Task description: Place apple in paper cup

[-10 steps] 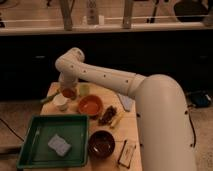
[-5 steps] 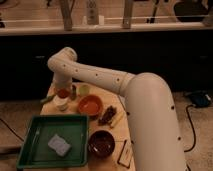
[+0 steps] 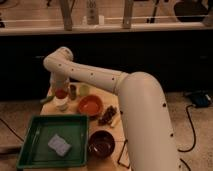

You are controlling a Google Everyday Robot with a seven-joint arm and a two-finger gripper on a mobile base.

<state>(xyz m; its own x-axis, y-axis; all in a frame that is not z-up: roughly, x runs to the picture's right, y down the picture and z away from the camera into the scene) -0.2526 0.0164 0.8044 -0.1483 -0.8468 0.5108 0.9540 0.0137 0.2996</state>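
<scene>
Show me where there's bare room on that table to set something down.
Most room: inside the tray, left of and behind the sponge. A narrow strip of table runs between the paper cup and the tray's far rim. Crowded at the back: the gripper over the apple, the metal cup, the dish. The bowl sits right of the tray.

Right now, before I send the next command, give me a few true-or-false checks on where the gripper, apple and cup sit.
1. The gripper is directly over the paper cup. True.
2. The apple lies in the green tray. False: it shows just above the cup's rim, under the gripper; the tray holds a pale block.
3. The orange-red dish sits to the right of the cup in view. True.
4. The dark brown bowl is inside the tray. False: it stands outside, by the tray's right edge.
</scene>
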